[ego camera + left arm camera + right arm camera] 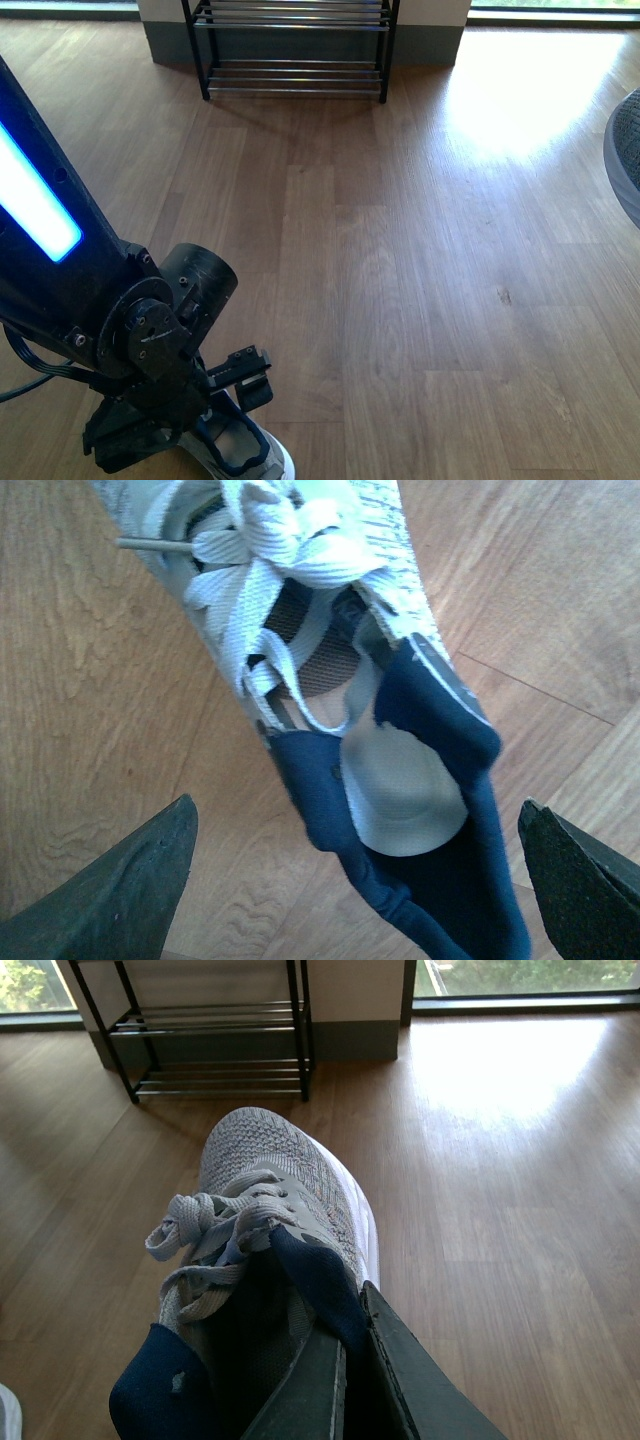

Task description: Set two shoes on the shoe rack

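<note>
Left gripper (pixel 355 820): jaws spread wide, one finger (pixel 110 890) on either side of the heel of a grey sneaker (pixel 320 650) lying on the wood floor (pixel 80 660), with neither finger touching it. Right gripper (pixel 352 1325): clamped on the navy collar of a second grey sneaker (pixel 280 1170), held off the floor, toe toward the shoe rack (pixel 210 1040). The rack stands against the far wall (pixel 430 45), well apart from both sneakers.

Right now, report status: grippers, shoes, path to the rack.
Left gripper open, astride heel of floor sneaker. Right gripper shut on collar of held sneaker. Shoe rack ahead, visible rods bare; no obstacle seen on floor.
</note>
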Available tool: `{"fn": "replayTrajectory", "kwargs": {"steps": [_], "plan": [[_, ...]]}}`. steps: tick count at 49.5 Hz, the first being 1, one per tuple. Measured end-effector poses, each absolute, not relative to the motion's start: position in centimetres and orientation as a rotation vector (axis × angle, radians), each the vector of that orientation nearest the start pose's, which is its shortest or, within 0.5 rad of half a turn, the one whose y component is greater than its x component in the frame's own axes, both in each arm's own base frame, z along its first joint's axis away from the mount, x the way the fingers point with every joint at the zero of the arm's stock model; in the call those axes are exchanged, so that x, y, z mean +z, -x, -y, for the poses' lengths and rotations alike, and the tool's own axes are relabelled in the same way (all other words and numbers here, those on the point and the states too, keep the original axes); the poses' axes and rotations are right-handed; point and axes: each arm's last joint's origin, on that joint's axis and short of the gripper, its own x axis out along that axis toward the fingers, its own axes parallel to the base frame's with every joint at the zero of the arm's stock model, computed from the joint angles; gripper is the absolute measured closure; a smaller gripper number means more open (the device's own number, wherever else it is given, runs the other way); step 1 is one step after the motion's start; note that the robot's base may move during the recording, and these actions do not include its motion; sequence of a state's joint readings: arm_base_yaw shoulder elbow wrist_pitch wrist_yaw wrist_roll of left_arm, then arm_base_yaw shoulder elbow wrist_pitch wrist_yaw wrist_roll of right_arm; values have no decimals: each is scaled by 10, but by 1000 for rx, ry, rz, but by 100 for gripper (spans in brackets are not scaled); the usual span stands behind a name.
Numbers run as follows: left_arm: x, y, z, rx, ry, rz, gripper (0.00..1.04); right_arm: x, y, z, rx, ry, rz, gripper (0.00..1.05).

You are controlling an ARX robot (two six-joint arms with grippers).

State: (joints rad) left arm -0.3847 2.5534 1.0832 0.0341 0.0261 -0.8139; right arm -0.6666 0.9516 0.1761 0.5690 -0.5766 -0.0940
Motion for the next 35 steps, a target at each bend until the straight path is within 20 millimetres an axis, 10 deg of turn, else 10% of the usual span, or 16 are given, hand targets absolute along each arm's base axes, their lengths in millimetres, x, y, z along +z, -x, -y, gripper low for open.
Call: {"fn": "replayTrajectory", "kwargs": {"steps": [35], "plan": [[-97,-315,109,378,342,-1478,9,171,-146,95,-82,-27,-172,103]]}}
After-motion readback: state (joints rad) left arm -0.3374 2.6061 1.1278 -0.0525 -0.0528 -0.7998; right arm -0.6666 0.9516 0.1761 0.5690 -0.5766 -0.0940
